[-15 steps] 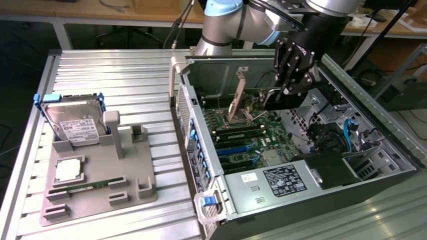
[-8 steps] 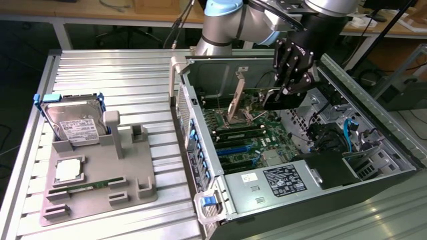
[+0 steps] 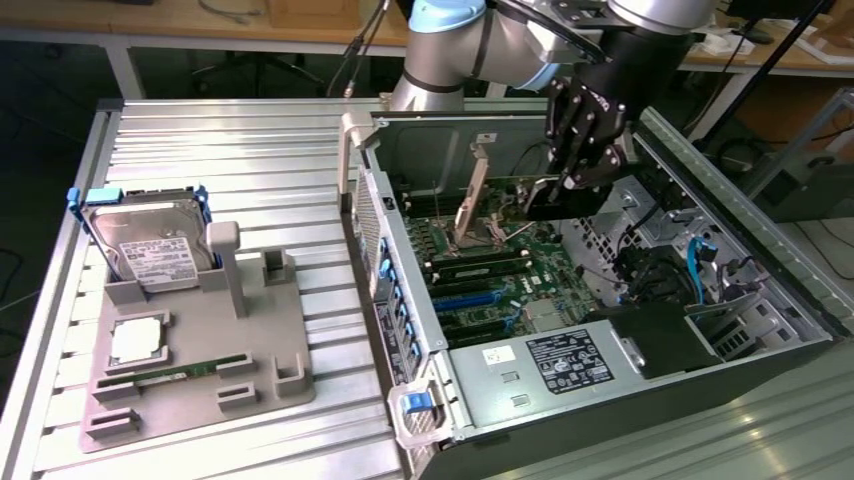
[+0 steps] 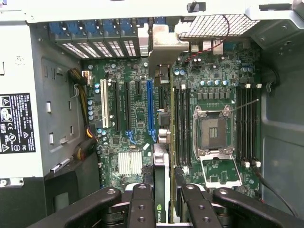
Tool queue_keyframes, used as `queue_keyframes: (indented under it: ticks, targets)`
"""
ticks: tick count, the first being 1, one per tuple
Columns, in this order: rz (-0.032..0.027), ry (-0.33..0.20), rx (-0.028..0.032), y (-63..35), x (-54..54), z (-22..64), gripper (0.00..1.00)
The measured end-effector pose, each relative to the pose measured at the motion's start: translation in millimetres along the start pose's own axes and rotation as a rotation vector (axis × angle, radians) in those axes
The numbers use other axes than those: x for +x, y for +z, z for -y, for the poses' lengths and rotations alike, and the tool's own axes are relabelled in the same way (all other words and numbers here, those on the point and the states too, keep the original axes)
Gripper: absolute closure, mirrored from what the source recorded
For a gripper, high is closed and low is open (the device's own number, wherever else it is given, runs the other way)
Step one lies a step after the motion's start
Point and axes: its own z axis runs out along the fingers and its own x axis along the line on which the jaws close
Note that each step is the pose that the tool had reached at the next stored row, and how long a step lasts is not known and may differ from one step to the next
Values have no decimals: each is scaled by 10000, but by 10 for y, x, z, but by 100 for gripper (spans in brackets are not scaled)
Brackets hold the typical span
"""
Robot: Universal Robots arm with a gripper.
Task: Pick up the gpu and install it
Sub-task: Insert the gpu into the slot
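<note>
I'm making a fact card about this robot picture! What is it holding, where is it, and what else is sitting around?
Holding: gpu, seen edge-on in the wrist view
Jaws: shut on the gpu
Where: inside the open computer case, over the motherboard
Slotted in: cannot tell
Outside the case: hard drive standing in a gray holder, at the exterior view's left
Also in the holder: memory stick, lying flat
</note>
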Motion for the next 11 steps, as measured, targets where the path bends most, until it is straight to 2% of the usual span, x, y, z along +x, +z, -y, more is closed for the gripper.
queue_keyframes:
  ticks: [11]
  targets:
    - [0, 0, 0, 24, -10, -12, 73]
